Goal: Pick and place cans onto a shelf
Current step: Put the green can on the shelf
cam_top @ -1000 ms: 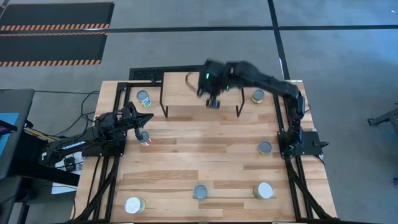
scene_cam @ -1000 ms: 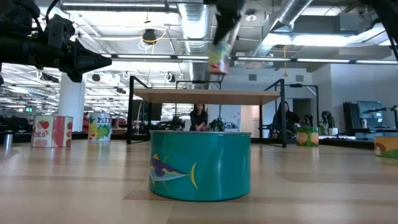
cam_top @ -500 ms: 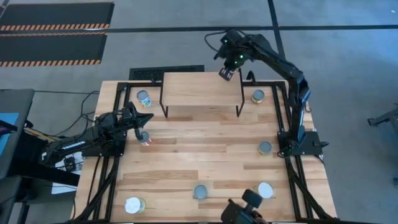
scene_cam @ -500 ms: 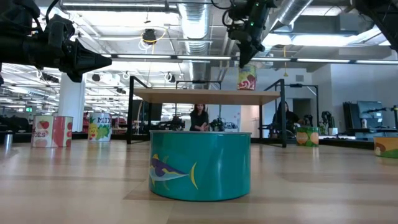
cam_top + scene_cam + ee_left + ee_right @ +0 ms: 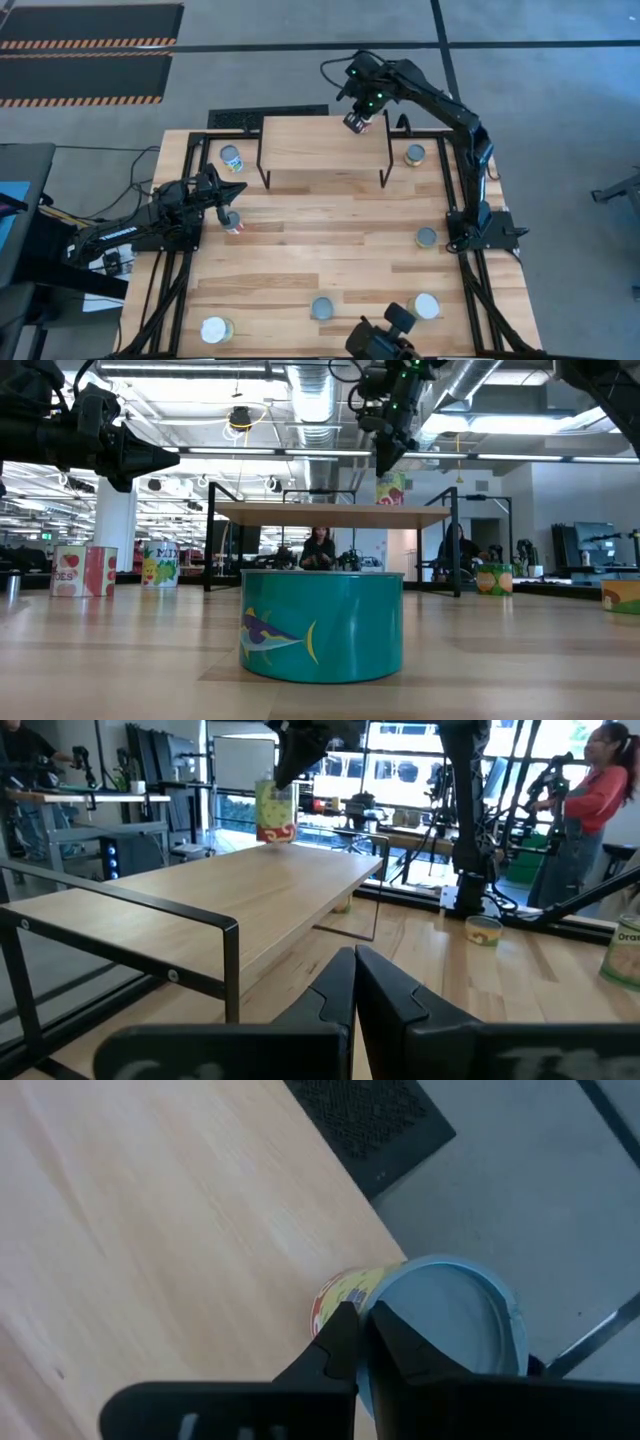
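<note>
The shelf (image 5: 310, 150) stands at the table's far middle; it also shows in the low view (image 5: 300, 513) and the left wrist view (image 5: 230, 895). My right gripper (image 5: 357, 122) is shut on a yellow, red and green can (image 5: 390, 490) at the shelf's far right corner, at the level of the board; whether the can rests on it I cannot tell. My left gripper (image 5: 240, 190) is shut and empty at the table's left, above a red can (image 5: 233, 224). Other cans stand on the table: one (image 5: 231, 157) at far left, one (image 5: 415, 154) at far right, and a teal one (image 5: 322, 625) near the front. My right gripper holds the can by its top rim (image 5: 372, 1302), one finger on the silvery lid and one outside on the label. The fingers come from above, slanting down. The can (image 5: 275, 812) hangs about upright below them, its bottom at the shelf's top.
More cans stand at the right edge (image 5: 426, 237), near right (image 5: 427, 306), near middle (image 5: 322, 308) and near left (image 5: 215, 329). A dark object (image 5: 385, 340) shows at the table's near edge. People stand in the room behind the table (image 5: 590, 800).
My right gripper has carried the can from above the shelf's near side toward the table's far edge and down to the shelf's far right corner, then a little to the left. A dark object has come into the high view at the near edge.
</note>
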`<state>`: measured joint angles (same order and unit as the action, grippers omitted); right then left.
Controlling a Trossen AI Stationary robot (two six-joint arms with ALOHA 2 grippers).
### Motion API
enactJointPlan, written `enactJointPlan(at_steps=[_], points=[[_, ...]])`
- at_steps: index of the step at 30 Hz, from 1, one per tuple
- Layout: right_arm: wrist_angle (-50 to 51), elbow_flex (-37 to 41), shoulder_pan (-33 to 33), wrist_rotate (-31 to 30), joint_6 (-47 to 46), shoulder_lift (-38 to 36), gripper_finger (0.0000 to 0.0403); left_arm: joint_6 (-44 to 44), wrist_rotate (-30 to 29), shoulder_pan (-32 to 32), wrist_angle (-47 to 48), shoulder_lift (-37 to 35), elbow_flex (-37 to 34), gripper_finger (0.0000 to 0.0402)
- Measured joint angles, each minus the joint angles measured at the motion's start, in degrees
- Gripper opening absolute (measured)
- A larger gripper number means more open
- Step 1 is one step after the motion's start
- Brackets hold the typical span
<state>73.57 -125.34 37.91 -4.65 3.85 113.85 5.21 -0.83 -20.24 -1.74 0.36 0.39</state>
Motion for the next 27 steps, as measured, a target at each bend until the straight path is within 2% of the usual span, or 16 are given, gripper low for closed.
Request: enactJointPlan(at_steps=[14, 27], points=[[-1.67, 0.00, -0.03, -1.45, 1.12, 1.79, 0.0036, 0.02, 0.10, -0.01, 0.00, 0.00, 0.01, 0.0000], [-2.28, -0.02, -1.36, -1.46, 1.66, 1.43, 0.0101, 0.02, 0.12, 0.01, 0.00, 0.02, 0.01, 0.0000]])
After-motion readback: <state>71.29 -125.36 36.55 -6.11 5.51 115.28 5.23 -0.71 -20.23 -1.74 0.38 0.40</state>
